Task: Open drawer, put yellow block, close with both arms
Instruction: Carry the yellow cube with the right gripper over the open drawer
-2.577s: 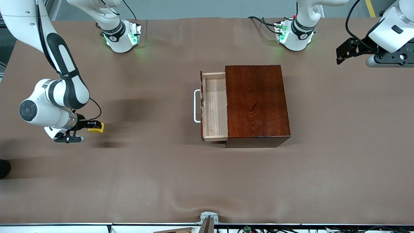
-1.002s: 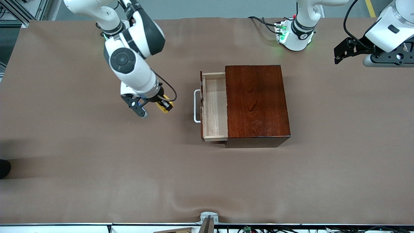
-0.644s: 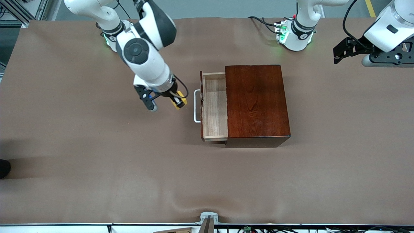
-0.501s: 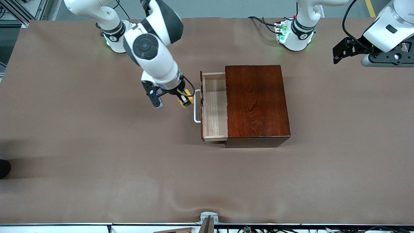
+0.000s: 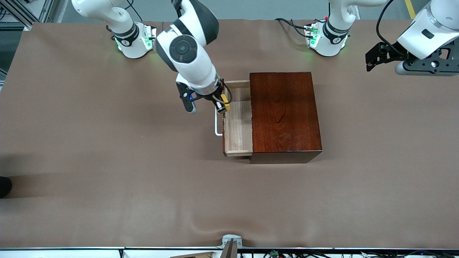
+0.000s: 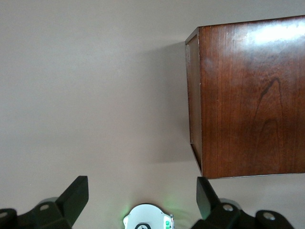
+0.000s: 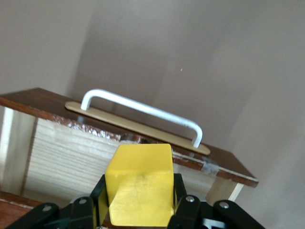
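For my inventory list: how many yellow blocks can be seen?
1. The yellow block is held in the right gripper above the open drawer. Others may be hidden inside the wooden box.

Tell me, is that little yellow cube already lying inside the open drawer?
No. The yellow cube is clamped in the right gripper, held in the air over the open drawer.

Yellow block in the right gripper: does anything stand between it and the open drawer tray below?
Nothing visible does. The right gripper, shut on the yellow block, hangs over the open drawer just inside its front panel; the pale tray is bare. The left gripper waits open above the table's left-arm end.
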Controlling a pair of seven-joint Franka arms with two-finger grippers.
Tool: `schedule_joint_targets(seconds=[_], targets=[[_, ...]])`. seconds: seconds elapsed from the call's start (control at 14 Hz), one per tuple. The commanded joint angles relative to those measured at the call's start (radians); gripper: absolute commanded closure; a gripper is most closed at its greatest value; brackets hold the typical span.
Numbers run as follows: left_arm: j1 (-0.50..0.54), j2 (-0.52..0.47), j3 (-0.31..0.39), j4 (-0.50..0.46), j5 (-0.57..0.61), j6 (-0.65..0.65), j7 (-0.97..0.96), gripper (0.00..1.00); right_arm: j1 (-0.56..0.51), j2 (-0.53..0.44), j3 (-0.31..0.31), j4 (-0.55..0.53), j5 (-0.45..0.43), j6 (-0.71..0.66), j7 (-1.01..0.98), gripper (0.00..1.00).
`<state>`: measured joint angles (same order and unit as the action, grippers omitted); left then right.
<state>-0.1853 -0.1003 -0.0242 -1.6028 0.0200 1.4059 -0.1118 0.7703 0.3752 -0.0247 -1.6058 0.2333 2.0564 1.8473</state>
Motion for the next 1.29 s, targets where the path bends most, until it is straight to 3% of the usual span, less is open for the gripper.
schedule_joint_targets(seconds=[0.0, 1.22], targets=[[0.003, 0.008, -0.002, 0.02, -0.015, -0.008, -0.005, 0.0, 0.053, 0.054, -0.015, 0.037, 0.018, 0.05, 0.085, 1.0], [0.0, 0.016, -0.002, 0.023, -0.012, -0.007, -0.005, 0.0, 0.096, 0.205, -0.015, 0.05, 0.032, 0.177, 0.181, 1.0]])
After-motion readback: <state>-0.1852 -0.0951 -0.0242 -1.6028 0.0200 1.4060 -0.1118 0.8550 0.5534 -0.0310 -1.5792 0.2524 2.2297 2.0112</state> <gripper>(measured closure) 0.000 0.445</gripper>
